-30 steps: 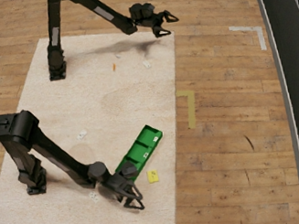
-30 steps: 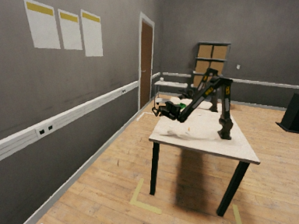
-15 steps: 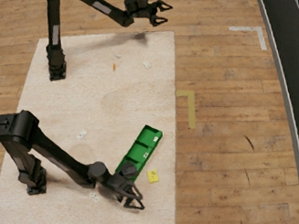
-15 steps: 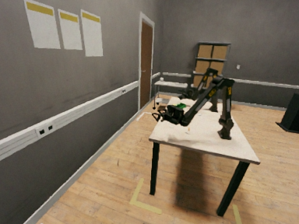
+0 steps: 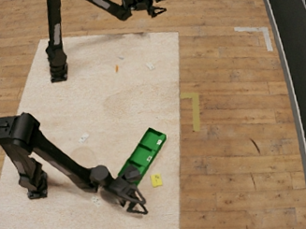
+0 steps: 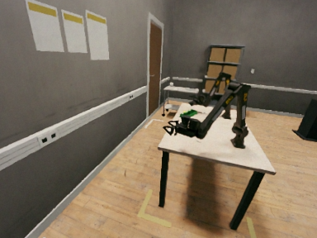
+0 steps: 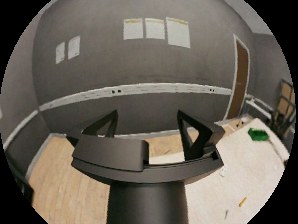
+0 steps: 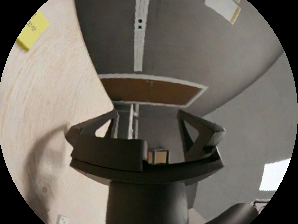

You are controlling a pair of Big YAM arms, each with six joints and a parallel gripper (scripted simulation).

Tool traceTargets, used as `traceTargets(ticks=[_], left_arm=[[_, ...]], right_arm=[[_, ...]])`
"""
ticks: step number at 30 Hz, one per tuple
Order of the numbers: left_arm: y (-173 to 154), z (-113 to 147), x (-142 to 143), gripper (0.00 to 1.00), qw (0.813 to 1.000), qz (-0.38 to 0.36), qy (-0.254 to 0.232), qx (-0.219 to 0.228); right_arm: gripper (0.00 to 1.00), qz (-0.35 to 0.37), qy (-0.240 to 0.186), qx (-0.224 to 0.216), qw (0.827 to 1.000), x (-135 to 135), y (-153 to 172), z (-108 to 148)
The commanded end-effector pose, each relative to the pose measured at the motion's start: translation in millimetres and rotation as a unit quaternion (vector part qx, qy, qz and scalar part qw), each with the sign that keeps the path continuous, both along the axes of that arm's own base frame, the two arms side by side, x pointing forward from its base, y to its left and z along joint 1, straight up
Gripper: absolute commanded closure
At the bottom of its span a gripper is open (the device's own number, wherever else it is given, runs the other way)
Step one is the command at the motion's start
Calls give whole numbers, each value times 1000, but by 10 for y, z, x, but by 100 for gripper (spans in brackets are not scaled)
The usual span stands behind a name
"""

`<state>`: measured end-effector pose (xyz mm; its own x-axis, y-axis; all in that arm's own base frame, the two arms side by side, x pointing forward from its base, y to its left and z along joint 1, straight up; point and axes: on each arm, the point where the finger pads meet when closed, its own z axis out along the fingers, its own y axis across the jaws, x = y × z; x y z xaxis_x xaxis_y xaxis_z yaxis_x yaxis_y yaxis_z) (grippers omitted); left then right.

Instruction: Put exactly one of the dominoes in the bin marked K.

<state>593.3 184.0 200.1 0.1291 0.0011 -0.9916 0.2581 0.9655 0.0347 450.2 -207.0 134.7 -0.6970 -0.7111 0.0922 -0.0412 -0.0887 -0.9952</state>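
The pale, wood-grained table [image 5: 106, 98] [image 6: 219, 142] [image 7: 250, 170] [image 8: 55, 100] carries both dark arms and the green three-compartment bin row [image 5: 150, 131] [image 6: 189, 113] [image 7: 258, 134]. Yellow markings are seen on the arms only in the exterior view; they cannot be read. The left gripper [image 5: 166, 3] [image 6: 167, 130] [image 7: 147, 112] is held open, well apart from the bin row and past the table edge. The right gripper [image 5: 144, 207] [image 8: 147, 112] is also open, with nothing held, near the bin row's lower end in the top view. White labels are visible on the bin row, but which is K cannot be told. Just beside the bin row lies a flat yellow block [image 5: 156, 180] [image 8: 33, 31], its dark writing illegible. A white, dark-dotted tile [image 5: 96, 201] [image 8: 62, 220], seemingly a domino, lies outside the bin row, beyond the right arm in the top view. A slim orange piece [image 5: 117, 68] [image 7: 242, 201] lies well apart from the bin row.
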Motion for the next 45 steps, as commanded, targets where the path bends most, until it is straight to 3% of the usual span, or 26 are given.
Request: traceTargets(ticks=[1, 3, 18, 45], left_arm=[[298, 82, -76, 0, 1000, 24, -8, 4], [298, 82, -76, 0, 1000, 24, -8, 4], [1206, 82, -492, 0, 995, 104, -7, 5], [2200, 82, -1183, 0, 980, 200, -7, 6]], right_arm=[[0, 0, -4, -1, 1000, 9, -3, 32], [0, 0, -4, -1, 1000, 9, -3, 32], [0, 0, -4, -1, 1000, 9, -3, 32], [0, 0, -4, -1, 1000, 9, -3, 32]])
